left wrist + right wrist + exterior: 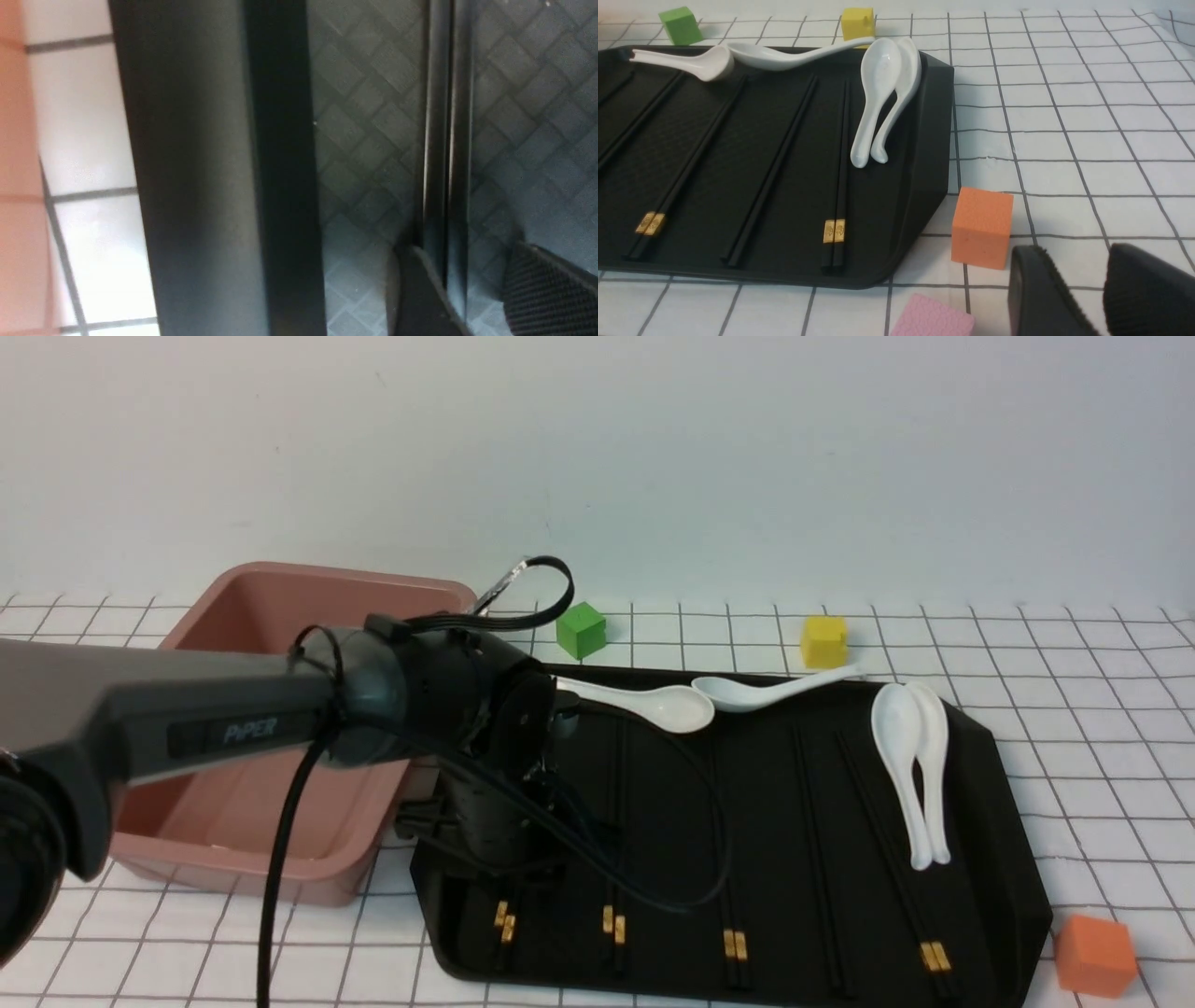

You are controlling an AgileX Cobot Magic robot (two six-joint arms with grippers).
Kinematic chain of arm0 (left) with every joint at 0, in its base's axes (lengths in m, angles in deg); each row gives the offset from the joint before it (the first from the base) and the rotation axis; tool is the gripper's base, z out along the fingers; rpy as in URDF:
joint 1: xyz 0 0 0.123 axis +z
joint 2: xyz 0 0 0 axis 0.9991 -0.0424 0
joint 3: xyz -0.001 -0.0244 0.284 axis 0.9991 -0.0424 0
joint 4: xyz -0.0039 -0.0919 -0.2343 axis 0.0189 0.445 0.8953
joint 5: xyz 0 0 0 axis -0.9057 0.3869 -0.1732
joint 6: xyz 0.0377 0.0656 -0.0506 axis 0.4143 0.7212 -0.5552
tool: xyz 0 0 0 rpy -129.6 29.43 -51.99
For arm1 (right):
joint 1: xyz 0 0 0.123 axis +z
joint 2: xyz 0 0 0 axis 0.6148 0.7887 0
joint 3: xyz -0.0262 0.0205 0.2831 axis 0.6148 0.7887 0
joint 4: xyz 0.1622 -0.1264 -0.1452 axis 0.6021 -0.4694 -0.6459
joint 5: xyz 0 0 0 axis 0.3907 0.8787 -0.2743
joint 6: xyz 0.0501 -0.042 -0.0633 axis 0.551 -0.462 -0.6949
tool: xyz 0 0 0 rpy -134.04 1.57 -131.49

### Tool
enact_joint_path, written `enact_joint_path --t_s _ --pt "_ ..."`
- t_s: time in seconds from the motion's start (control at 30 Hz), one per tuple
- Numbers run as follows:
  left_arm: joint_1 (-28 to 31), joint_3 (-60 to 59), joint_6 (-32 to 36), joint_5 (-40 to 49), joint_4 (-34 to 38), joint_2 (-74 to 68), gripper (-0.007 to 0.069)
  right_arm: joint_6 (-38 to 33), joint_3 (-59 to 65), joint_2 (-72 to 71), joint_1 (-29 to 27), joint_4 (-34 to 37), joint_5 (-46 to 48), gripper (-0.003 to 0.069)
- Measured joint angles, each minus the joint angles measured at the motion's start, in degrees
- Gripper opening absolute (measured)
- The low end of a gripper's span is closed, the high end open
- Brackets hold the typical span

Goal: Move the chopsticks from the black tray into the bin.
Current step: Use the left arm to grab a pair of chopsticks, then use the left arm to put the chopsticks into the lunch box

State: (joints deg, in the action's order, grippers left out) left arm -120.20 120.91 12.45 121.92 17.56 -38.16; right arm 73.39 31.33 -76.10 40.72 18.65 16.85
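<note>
Zero seen in bin (pixel 245 581); straddles one pair of chopsticks (pixel 447 116) on tray (pixel 1013 859) with left gripper (pixel 467 261) spread; right gripper (pixel 1073 261) parted, idle.

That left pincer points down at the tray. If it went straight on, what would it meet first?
Probably the chopsticks lying between the open fingers of the left pincer, with the black tray just beneath them. How near they already are is unclear from this blurred close view.

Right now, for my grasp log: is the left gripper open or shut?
Open: the left gripper straddles the chopsticks, black tray showing between them and one finger.
</note>
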Motion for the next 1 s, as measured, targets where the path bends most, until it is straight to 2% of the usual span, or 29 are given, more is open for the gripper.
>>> enact_joint_path --t_s 0.1,0.2,0.43,0.57,0.67,0.8,0.93,1.0 --pt "0.0 0.0 -0.1 0.8 0.1 0.0 0.0232 0.0 0.0 0.0 0.0 0.0 0.0 0.0240" --pt "0.0 0.2 -2.2 2.2 0.6 0.0 0.0111 0.0 0.0 0.0 0.0 0.0 0.0 0.0240" --pt "-0.9 0.2 -5.0 4.2 1.3 1.9 0.0121 0.0 0.0 0.0 0.0 0.0 0.0 0.0240" --pt "-1.0 0.6 -5.2 7.0 3.1 10.8 0.0121 0.0 0.0 0.0 0.0 0.0 0.0 0.0240" --pt "2.2 1.8 -4.6 8.1 3.4 17.3 0.0121 0.0 0.0 0.0 0.0 0.0 0.0 0.0240" --pt "12.8 2.4 -2.5 11.3 3.5 23.0 0.0121 0.0 0.0 0.0 0.0 0.0 0.0 0.0240" --pt "21.9 2.3 -1.3 12.3 3.7 21.1 0.0121 0.0 0.0 0.0 0.0 0.0 0.0 0.0240" --pt "24.2 2.2 -0.6 11.2 3.7 19.1 0.0121 0.0 0.0 0.0 0.0 0.0 0.0 0.0240"
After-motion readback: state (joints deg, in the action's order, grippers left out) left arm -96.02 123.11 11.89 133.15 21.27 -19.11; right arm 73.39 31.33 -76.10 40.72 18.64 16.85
